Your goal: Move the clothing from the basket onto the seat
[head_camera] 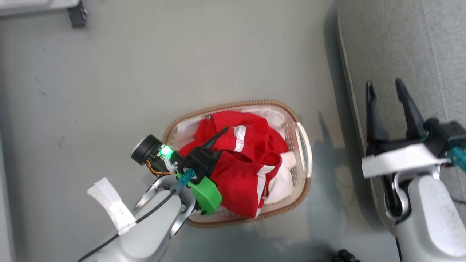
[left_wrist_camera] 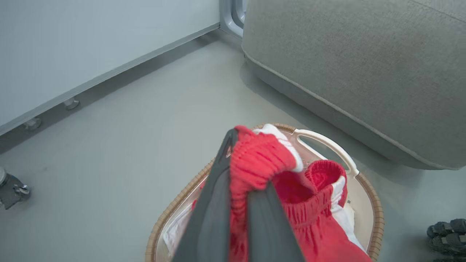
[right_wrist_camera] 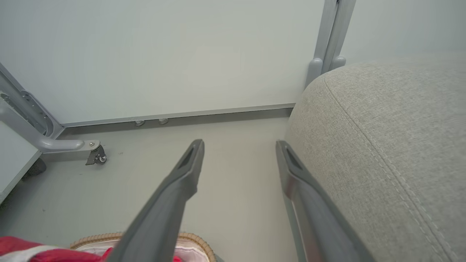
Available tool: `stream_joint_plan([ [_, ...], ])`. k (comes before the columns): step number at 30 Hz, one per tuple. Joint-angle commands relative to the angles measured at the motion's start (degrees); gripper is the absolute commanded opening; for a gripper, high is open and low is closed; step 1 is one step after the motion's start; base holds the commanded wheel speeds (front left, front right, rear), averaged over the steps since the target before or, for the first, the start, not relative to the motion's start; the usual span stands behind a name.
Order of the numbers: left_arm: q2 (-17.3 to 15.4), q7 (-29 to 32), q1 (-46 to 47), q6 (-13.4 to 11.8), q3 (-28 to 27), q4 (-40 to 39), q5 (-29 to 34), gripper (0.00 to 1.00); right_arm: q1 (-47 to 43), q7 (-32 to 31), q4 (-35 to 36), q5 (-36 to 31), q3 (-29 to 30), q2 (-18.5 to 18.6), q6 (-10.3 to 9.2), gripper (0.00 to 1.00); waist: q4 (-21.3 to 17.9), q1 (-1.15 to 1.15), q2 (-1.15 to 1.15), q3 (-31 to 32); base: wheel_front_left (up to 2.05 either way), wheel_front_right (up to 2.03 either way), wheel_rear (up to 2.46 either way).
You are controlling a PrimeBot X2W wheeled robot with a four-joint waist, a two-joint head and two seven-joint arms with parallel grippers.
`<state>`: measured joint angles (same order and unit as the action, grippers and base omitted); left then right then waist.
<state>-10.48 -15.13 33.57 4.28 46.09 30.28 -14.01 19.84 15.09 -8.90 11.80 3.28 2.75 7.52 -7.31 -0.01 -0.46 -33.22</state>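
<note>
I am clamping my left gripper on a bunched red waistband of the clothing, which is lying heaped in the basket on the floor. My right gripper is gaping, grasping nothing, at the edge of the seat. Bare floor is lying open between the basket rim and the seat. The left wrist view is showing the pinch up close; the head view is giving the whole heap.

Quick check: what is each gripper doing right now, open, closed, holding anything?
Left gripper: closed on the clothing.
Right gripper: open, holding nothing.
</note>
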Motion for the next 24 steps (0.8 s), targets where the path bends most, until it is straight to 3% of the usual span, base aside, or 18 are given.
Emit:
stream_joint_plan([
  [1,-0.98,-0.05,-1.23,0.11,-0.17,-1.86,1.00,0.00,-2.57,0.12,-0.62,-0.58,0.12,0.24,-0.06,1.00,3.77,0.01,0.46,10.32,0.00,0.00,0.00],
  [11,-7.08,0.88,1.08,1.70,-1.28,-10.48,2.26,0.00,-11.81,0.12,-2.57,-2.46,-3.34,0.25,-0.05,1.00,5.17,0.01,0.46,24.28,0.00,0.00,0.00],
  [24,-14.82,8.98,12.09,2.20,-6.41,-19.66,0.65,0.00,-14.78,0.12,-0.05,-1.52,-9.48,0.23,-0.06,1.00,4.16,0.01,0.46,31.34,0.00,0.00,0.00],
])
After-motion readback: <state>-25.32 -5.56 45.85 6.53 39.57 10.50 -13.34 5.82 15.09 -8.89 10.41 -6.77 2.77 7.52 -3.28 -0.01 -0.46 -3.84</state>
